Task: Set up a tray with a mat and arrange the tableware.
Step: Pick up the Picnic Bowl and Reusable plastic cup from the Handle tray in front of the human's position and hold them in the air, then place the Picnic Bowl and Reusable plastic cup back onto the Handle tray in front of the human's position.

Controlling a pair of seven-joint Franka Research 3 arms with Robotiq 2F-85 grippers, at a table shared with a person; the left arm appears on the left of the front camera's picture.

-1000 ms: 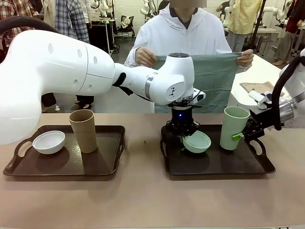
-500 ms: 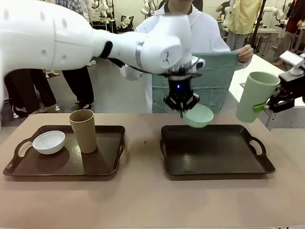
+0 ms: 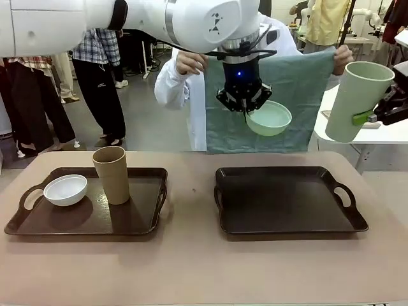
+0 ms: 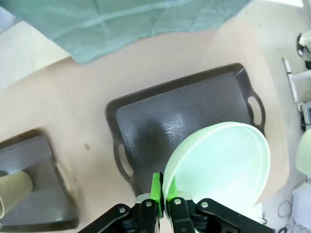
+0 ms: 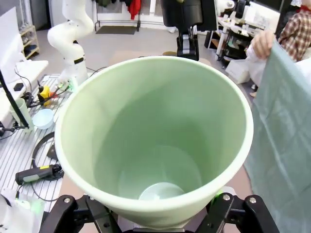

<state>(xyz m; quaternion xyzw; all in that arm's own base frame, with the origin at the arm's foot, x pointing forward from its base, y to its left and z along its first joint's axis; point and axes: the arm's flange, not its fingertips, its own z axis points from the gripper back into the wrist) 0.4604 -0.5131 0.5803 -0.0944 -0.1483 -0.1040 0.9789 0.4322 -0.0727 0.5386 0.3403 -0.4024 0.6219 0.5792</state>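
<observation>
While the left tool is clamped shut on the rim of the mint green bowl, the bowl hangs tilted in the air. It is high over the right-hand tray and in front of a green cloth.

Left wrist view: green pads pinch the bowl's edge. The dark tray lies below on the tan surface.

Right tool grips the mint green cup by its side, one green pad pressed to the wall. The cup is held aloft, leaning slightly, above and to the right of that tray, well apart from the bowl. Right wrist view looks straight into the cup's open mouth.

A person at the far side holds the cloth spread by its top corners, one hand at one corner, the other hand at the other.

Left-hand tray sits on the surface. It carries a white bowl at its left end, and a tan cup stands upright just beside the bowl.
</observation>
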